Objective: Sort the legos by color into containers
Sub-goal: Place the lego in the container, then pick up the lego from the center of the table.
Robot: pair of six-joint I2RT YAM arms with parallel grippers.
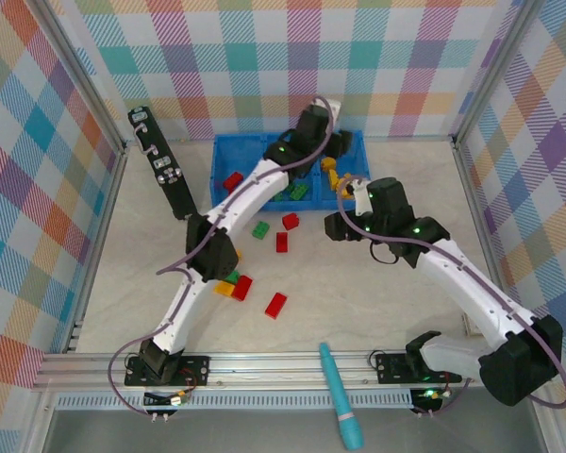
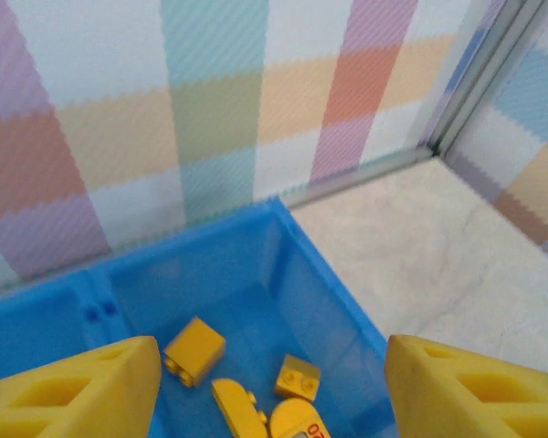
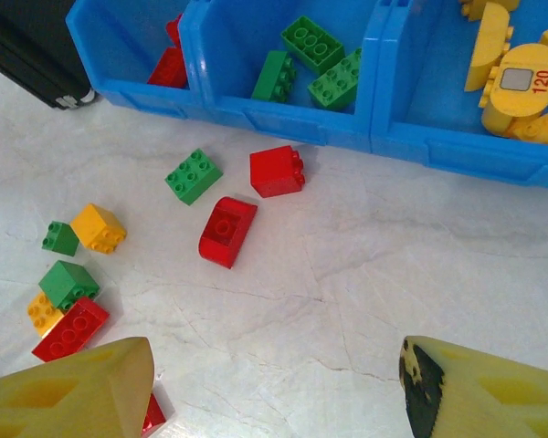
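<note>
Legos, sorted part: red bricks (image 3: 169, 59) in the left compartment; three green bricks (image 3: 312, 41) in the middle one, two studs up and one on its side, lying at differing angles; yellow pieces (image 2: 194, 351) in the right one, among them a rounded piece (image 3: 525, 78) marked 120. Legos, loose part: on the bare table (image 3: 393, 274), just short of the tray's near wall, a green brick (image 3: 194, 175), studs up, and a red square brick (image 3: 277, 171) on its side. Beside them is a red sloped brick (image 3: 226, 231), its long axis slanting toward the tray. Farther toward the near-left corner is a huddle of two green, two yellow and one long red brick (image 3: 70, 328), the last lying diagonally, studs up. Container: blue tray (image 1: 228, 149), three compartments in a row, long axis parallel to the table's far edge and close to it. Left gripper (image 2: 272, 365): fingers wide apart, holding nothing, above the right compartment. Right gripper (image 3: 279, 365): fingers apart, empty, over bare table short of the tray. Black bar (image 1: 160, 160) near the far-left corner. Teal tool (image 1: 340, 394) across the near edge, long axis roughly crosswise to it.
</note>
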